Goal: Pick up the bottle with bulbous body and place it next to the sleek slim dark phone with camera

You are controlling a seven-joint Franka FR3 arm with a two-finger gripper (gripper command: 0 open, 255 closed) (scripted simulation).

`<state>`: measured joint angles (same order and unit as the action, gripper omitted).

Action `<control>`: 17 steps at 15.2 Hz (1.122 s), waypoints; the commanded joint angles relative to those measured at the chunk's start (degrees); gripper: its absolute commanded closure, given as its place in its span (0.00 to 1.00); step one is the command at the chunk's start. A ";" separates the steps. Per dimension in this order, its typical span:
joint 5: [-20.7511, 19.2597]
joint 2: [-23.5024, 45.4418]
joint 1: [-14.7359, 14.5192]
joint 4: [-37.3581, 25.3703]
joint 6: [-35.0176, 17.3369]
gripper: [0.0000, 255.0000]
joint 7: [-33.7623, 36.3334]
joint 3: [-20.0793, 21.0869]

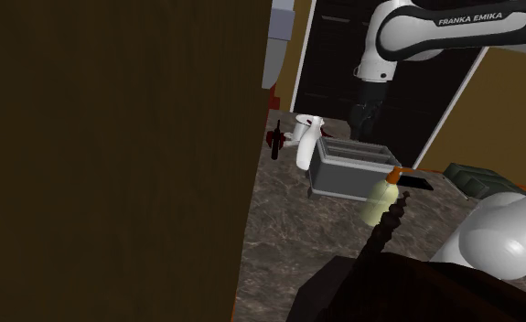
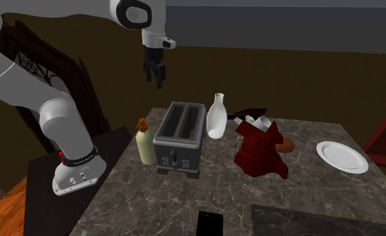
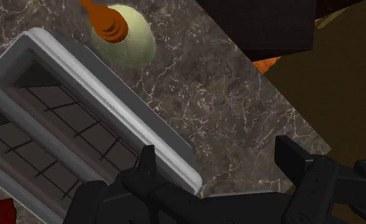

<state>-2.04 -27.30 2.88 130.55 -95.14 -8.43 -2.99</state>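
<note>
- counter (image 2: 184, 201), toaster (image 2: 180, 137)... where's the claw (image 2: 154, 75)?
- up over toaster, fingers (image 3: 146, 167) wide apart, nothing in it.
- & the bottle (image 2: 144, 142)?
- white, slim-necked, just beside toaster. phone (image 2: 209, 222) well apart, at counter's edge.

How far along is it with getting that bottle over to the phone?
Nothing looks done yet: the white bulbous bottle stands beside the toaster, well apart from the dark phone at the counter's near edge in the second exterior view. In hand: the gripper hangs open above the toaster, holding nothing. Left: gripping the bottle, carrying it over and setting it by the phone.
</note>
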 commanded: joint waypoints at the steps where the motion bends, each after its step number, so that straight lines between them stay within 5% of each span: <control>1: -0.29 4.39 0.26 -2.69 -1.95 0.00 -0.87 -0.71; 17: 1.72 39.13 3.73 -35.89 -5.09 0.00 -9.50 -5.50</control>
<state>-0.61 9.39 6.14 97.57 -100.56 -17.13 -8.20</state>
